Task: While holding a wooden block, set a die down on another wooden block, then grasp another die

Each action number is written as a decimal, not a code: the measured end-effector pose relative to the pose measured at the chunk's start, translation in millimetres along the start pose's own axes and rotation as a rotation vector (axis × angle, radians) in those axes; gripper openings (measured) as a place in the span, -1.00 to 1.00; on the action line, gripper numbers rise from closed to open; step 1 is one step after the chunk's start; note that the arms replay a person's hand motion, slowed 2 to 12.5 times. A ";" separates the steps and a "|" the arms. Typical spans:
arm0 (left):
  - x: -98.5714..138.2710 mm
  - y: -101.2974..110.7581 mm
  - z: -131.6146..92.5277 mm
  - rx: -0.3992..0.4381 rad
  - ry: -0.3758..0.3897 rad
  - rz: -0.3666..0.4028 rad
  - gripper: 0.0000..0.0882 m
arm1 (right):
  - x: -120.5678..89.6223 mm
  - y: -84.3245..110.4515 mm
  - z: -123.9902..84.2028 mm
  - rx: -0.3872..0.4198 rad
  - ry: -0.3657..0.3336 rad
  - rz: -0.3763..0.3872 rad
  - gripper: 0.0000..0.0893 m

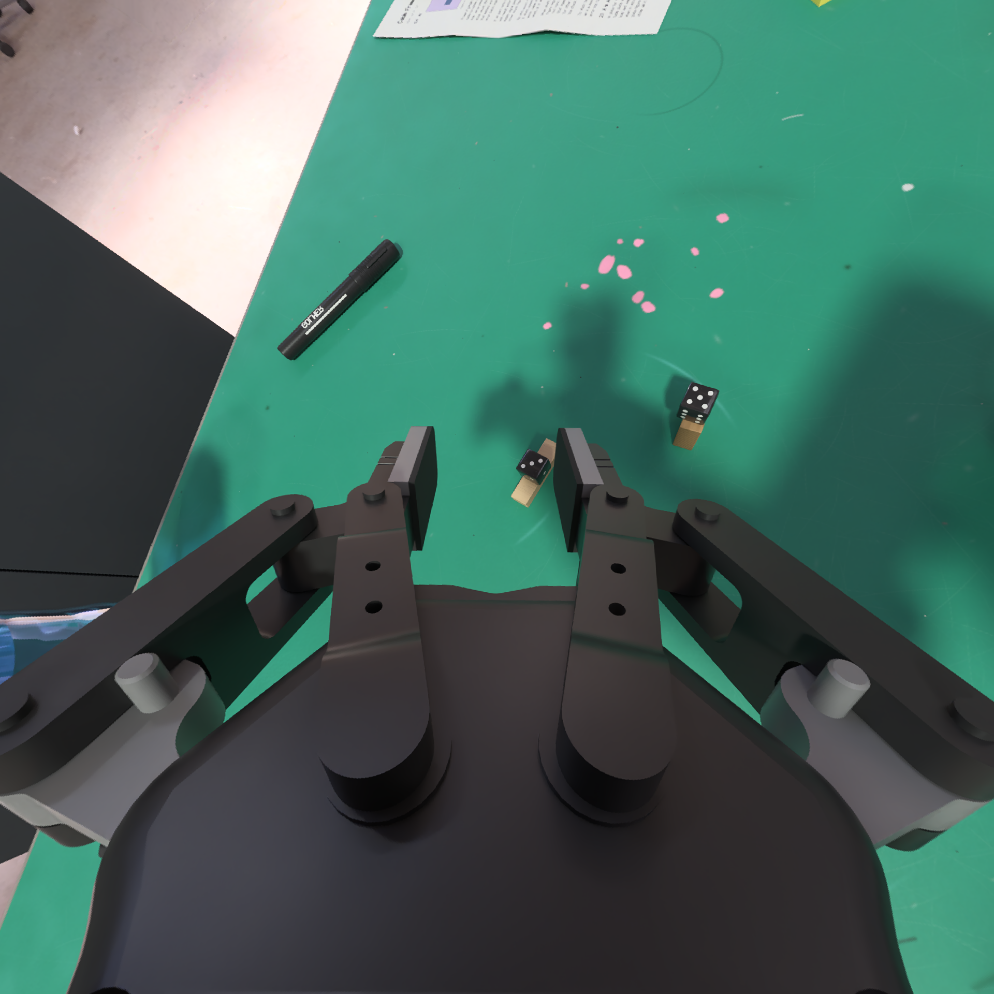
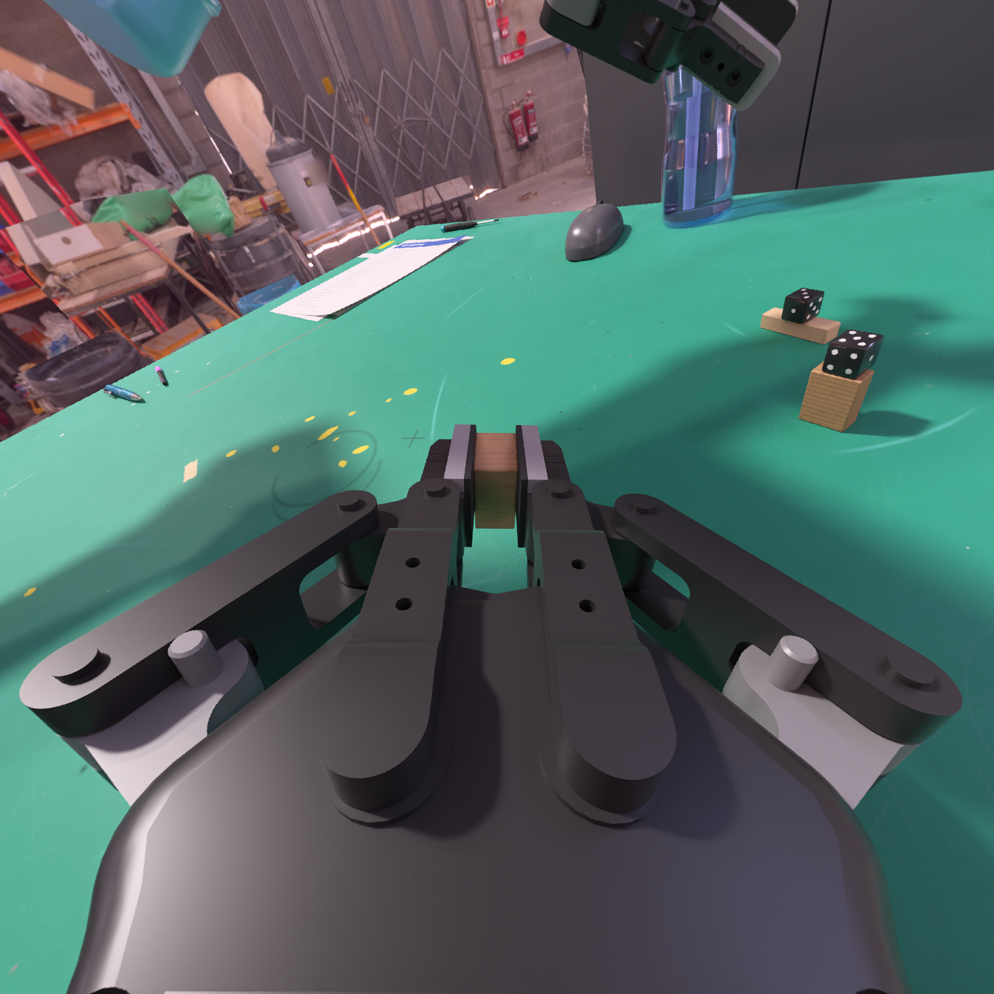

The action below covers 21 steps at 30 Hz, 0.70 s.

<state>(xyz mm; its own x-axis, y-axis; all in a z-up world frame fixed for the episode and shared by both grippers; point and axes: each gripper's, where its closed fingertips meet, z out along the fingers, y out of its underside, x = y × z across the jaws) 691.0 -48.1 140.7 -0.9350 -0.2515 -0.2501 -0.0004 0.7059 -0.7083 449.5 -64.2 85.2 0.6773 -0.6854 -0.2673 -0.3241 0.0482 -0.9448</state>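
Observation:
My left gripper [image 1: 497,457] is open and empty, held high above the green table [image 1: 484,215]. Below it, just left of its right finger, a black die [image 1: 534,463] rests on a flat wooden block [image 1: 524,492]. To the right a second black die [image 1: 697,402] sits on an upright wooden block [image 1: 687,435]. My right gripper [image 2: 496,435] is shut on a third wooden block [image 2: 494,484], low over the table. In the right wrist view the die [image 2: 803,305] on the flat block [image 2: 774,321] and the die [image 2: 852,352] on the upright block [image 2: 835,400] stand at the far right.
A black marker [image 1: 339,300] lies left of the blocks, near the table's edge. A printed sheet [image 2: 371,274], a grey mouse [image 2: 594,234], a blue bottle [image 2: 696,156], a screwdriver [image 2: 468,225] and pens [image 2: 123,393] lie farther off. The left gripper's body [image 2: 672,37] hangs overhead.

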 end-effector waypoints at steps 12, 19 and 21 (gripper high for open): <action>0.3 -0.5 0.4 0.004 0.002 0.000 0.11 | 0.3 0.1 0.2 0.000 -0.001 0.002 -0.71; 0.9 0.5 1.9 0.002 0.005 0.000 0.11 | 0.4 0.1 0.2 0.000 -0.001 0.004 -0.71; 1.0 0.7 2.2 0.002 0.006 0.000 0.11 | 0.4 0.1 0.2 0.000 -0.001 0.004 -0.71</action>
<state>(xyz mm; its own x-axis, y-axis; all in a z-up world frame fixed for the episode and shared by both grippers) 690.9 -49.3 138.5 -0.9371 -0.2473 -0.2466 0.0008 0.7046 -0.7096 449.9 -64.4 85.0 0.6766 -0.6846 -0.2712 -0.3267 0.0509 -0.9438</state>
